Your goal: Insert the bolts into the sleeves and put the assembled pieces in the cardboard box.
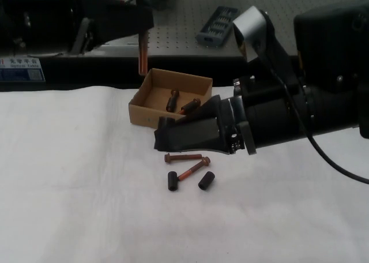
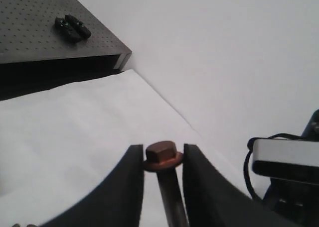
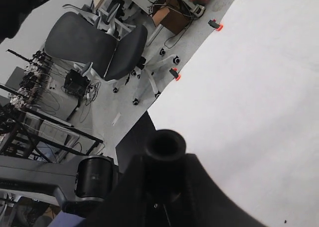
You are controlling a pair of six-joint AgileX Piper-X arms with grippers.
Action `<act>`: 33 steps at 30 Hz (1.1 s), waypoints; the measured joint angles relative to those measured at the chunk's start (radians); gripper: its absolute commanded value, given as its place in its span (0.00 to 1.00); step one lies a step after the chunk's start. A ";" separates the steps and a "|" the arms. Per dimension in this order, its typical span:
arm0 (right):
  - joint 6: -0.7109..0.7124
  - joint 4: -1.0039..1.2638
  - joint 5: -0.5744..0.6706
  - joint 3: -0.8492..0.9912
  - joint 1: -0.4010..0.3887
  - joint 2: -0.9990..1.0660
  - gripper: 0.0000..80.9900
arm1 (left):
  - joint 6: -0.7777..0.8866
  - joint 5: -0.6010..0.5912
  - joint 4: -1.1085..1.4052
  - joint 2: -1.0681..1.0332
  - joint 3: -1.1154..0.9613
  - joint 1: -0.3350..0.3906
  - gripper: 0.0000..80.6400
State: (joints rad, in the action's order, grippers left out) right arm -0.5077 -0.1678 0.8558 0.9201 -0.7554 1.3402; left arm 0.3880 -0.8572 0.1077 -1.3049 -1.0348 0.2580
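My left gripper (image 1: pixel 140 27) hangs above the back left corner of the cardboard box (image 1: pixel 151 109), shut on a copper bolt (image 1: pixel 142 54) that points straight down. In the left wrist view the bolt's hex head (image 2: pixel 160 153) sits between the two fingers (image 2: pixel 127 187). My right gripper (image 1: pixel 163 134) is high over the white cloth just in front of the box, shut on a black sleeve (image 3: pixel 165 146) whose open bore faces outward. Two assembled pieces (image 1: pixel 172 100) (image 1: pixel 191 106) lie inside the box. On the cloth lie two bolts (image 1: pixel 183 157) (image 1: pixel 192 170) and two black sleeves (image 1: pixel 172 181) (image 1: pixel 206 180).
A white cloth (image 1: pixel 75 176) covers the bench, with free room at the left and front. Behind it is a dark perforated table holding a grey bit case (image 1: pixel 217 24). The bulky right arm (image 1: pixel 300 113) fills the right side.
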 measured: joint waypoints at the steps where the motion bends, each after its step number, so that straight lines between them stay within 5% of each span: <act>1: 0.000 0.002 0.002 0.000 -0.002 0.003 0.04 | 0.013 -0.005 0.008 -0.001 0.000 0.000 0.01; 14: 0.005 0.054 0.078 0.000 -0.002 0.048 0.04 | 0.072 -0.172 0.007 -0.001 0.000 0.000 0.01; 33: 0.022 0.112 0.088 0.039 -0.002 0.075 0.04 | 0.036 -0.186 -0.108 -0.001 0.000 0.002 0.01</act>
State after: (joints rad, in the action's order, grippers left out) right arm -0.4853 -0.0555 0.9440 0.9591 -0.7578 1.4148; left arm 0.4241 -1.0431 0.0000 -1.3056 -1.0348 0.2598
